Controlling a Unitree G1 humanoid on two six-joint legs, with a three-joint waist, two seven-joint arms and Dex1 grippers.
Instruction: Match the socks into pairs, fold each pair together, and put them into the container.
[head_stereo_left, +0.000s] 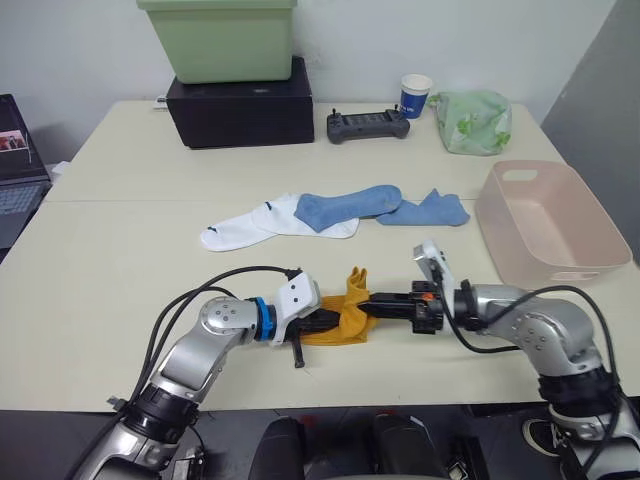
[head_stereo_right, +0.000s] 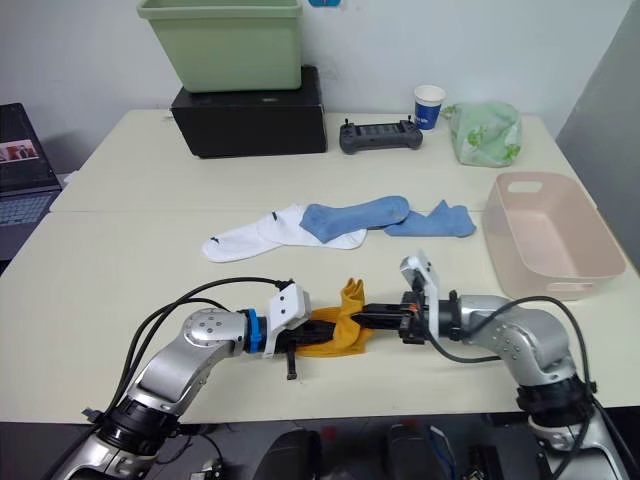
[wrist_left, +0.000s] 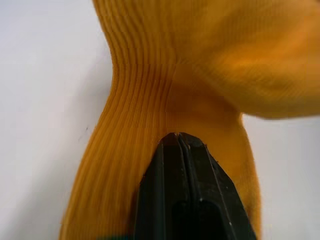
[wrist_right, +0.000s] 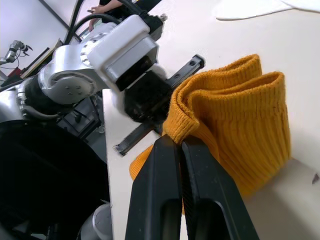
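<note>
Both my grippers pinch the orange pair (head_stereo_left: 345, 318) near the table's (head_stereo_left: 120, 260) front edge.

My left gripper (wrist_left: 178, 137) and my right gripper (wrist_right: 176, 141) each have their fingers closed on the bunched mustard fabric from opposite sides. Farther back lie two white socks (head_stereo_left: 265, 222) and two light blue socks (head_stereo_left: 378, 205), overlapping. The pink container (head_stereo_left: 588, 243) sits to my right.

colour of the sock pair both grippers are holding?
Mustard-orange socks, ribbed knit; clearest in the right wrist view.
</note>
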